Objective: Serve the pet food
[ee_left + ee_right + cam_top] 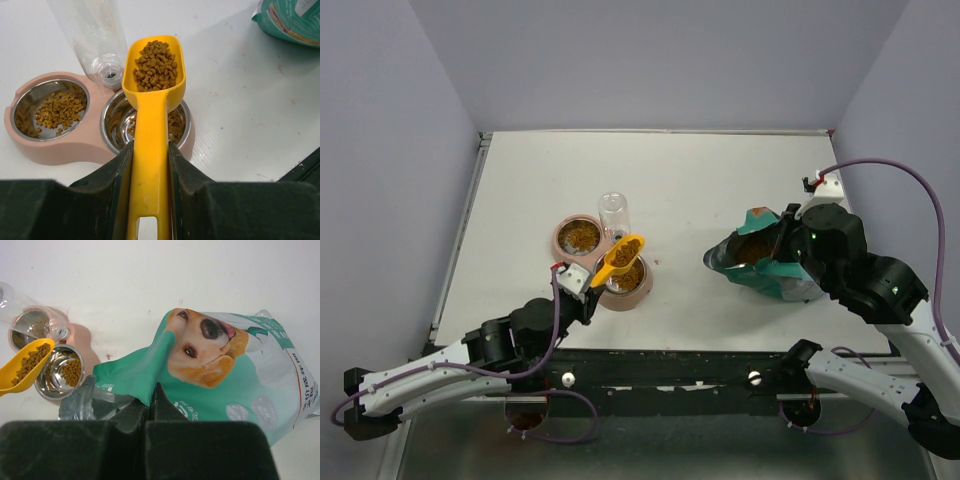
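Note:
My left gripper (150, 150) is shut on the handle of a yellow scoop (150, 120). The scoop is heaped with brown pet food (156, 65) and hovers over the right steel bowl (112, 125) of a pink double feeder (65, 150). That bowl holds some kibble, and the left bowl (57, 109) holds more. From above, the scoop (620, 258) is over the nearer bowl. My right gripper (151, 395) is shut on the torn top edge of the teal-green bag (240, 385), holding it open at the right (770, 270).
A clear upturned water bottle (92, 35) stands on the feeder behind the bowls, close to the scoop's left side. The table's front edge with a black rail (670, 365) runs just near the feeder. Pale lavender walls enclose the left, back and right.

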